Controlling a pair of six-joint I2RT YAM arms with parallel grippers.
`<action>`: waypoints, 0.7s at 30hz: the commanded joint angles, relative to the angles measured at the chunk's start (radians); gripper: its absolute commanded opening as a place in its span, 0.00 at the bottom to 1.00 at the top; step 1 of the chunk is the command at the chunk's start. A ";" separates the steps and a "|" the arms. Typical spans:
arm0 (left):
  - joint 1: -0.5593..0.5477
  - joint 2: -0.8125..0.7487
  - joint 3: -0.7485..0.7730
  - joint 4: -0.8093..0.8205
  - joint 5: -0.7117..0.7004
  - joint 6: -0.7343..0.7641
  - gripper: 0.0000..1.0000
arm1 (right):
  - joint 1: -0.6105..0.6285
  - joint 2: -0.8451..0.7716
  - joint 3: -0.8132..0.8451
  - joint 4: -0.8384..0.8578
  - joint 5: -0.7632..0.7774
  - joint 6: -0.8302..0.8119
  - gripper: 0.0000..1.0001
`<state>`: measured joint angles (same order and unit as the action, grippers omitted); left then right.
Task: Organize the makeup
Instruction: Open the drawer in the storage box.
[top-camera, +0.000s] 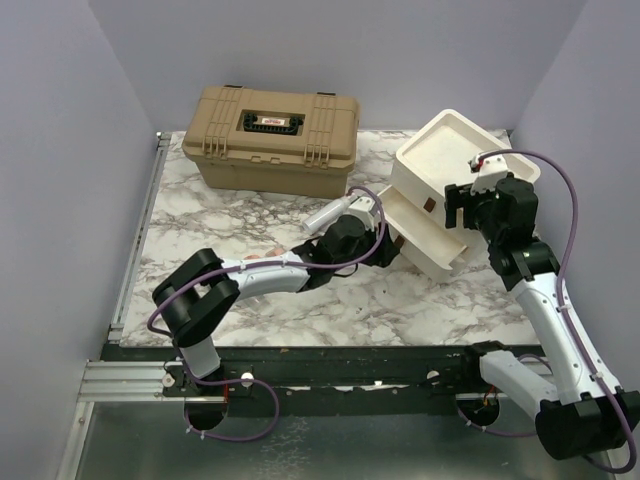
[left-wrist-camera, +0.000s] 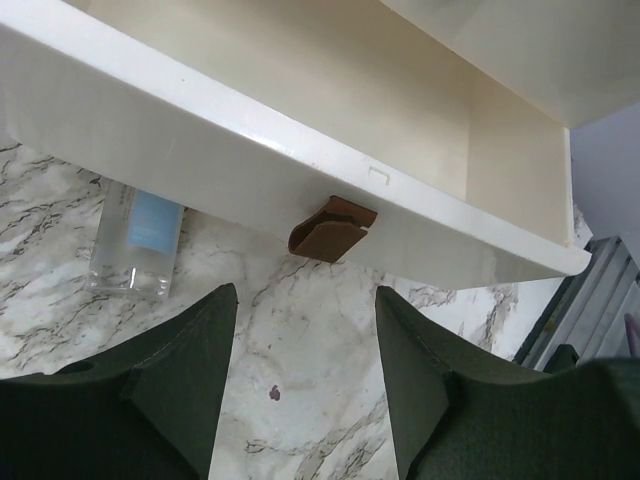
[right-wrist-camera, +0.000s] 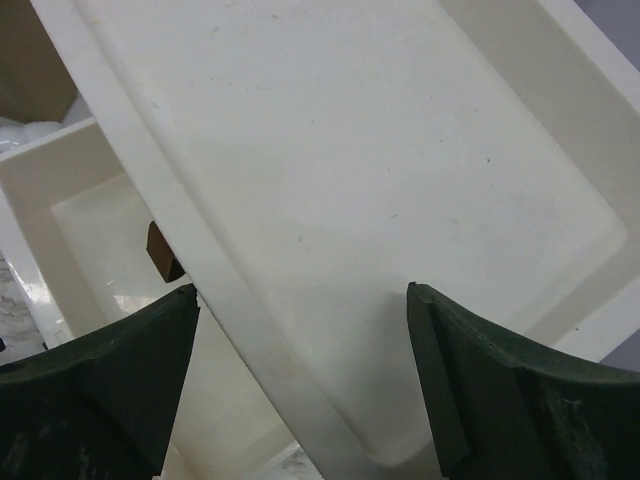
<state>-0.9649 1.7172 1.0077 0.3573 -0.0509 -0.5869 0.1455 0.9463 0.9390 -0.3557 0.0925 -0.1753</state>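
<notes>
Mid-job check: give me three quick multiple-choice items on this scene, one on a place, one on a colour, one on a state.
1. Where is the clear tube with the blue label?
A. on the table, by the drawer front
B. inside the drawer
C. on the floor

2. What colour is the drawer's pull tab?
A. white
B. brown
C. blue

3. How is the left gripper?
A. shut on the tube
B. shut, empty
C. open, empty

Answers:
1 A, the tube lies flat on the marble at the drawer's edge.
2 B, the tab stands out brown against the white front.
3 C, its fingers stand apart with only table between them.
</notes>
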 joint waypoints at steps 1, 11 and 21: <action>0.013 -0.059 0.023 -0.008 0.008 -0.021 0.60 | 0.003 -0.022 -0.019 0.047 0.121 -0.028 0.87; 0.020 -0.037 0.109 -0.004 -0.028 -0.122 0.62 | 0.003 -0.012 0.012 0.022 0.060 0.048 0.86; 0.020 0.029 0.248 0.010 0.070 0.055 0.61 | 0.003 0.032 0.118 -0.080 -0.081 0.249 0.80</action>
<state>-0.9482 1.6924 1.1530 0.3565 -0.0544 -0.6590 0.1551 0.9447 0.9836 -0.3729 0.0303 -0.0444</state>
